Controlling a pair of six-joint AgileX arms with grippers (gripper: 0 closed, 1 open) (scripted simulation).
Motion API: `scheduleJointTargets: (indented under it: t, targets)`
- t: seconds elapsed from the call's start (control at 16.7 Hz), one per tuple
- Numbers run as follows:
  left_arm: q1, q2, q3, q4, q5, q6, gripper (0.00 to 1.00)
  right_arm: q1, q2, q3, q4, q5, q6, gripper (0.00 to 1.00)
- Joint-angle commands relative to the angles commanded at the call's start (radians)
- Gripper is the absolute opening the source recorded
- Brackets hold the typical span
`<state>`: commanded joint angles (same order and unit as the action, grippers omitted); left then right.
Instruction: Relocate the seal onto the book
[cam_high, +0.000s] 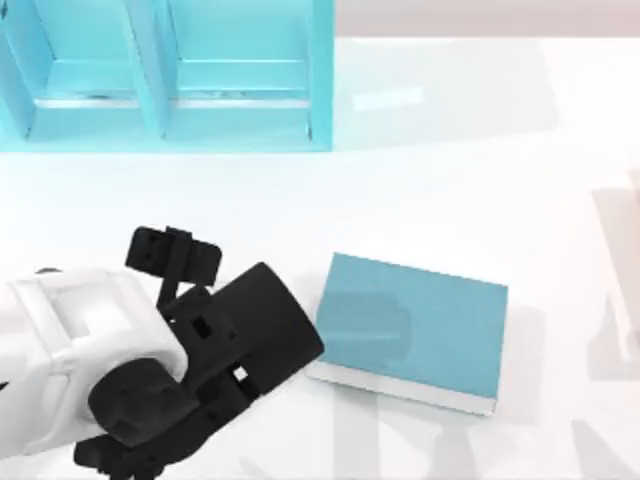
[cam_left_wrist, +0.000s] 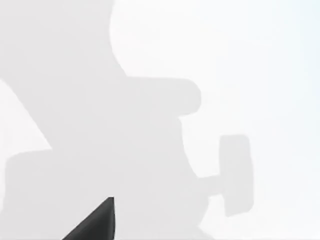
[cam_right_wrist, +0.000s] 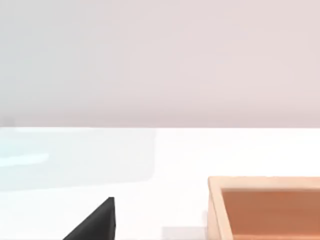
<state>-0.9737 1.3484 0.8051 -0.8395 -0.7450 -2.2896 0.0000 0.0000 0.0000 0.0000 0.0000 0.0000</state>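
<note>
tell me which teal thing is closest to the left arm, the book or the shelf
The book: it lies flat on the table just right of the left arm, white page edges along its near side. The shelf unit stands farther off, at the table's far left, with open compartments.

Your left arm (cam_high: 130, 350) reaches in from the table's left edge, its white forearm and black wrist low over the near-left surface, pointing rightward.

Bright, even light washes the white table (cam_high: 470, 180) nearly to glare in the top view. In the left wrist view a soft grey shadow of the arm (cam_left_wrist: 125, 150) spreads across it. The flat teal book with white page edges (cam_high: 410, 330) carries a faint darker patch, and pale grey shadows fall at the table's right side.
</note>
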Motion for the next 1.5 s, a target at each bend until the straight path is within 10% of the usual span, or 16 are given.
scheduleJointTargets:
  t: [0.78, 1.14, 1.5]
  targets:
    - [0.757, -1.085, -0.592, 0.696, 0.61, 1.884, 1.0, 0.0, 0.0, 0.0, 0.0, 0.0, 0.0, 1.0]
    - [0.949, -1.321, -0.782, 0.825, 0.733, 2.248, 1.0, 0.0, 0.0, 0.0, 0.0, 0.0, 0.0, 1.0]
    - [0.974, -1.348, -0.805, 0.839, 0.745, 2.29, 1.0, 0.0, 0.0, 0.0, 0.0, 0.0, 0.0, 1.0]
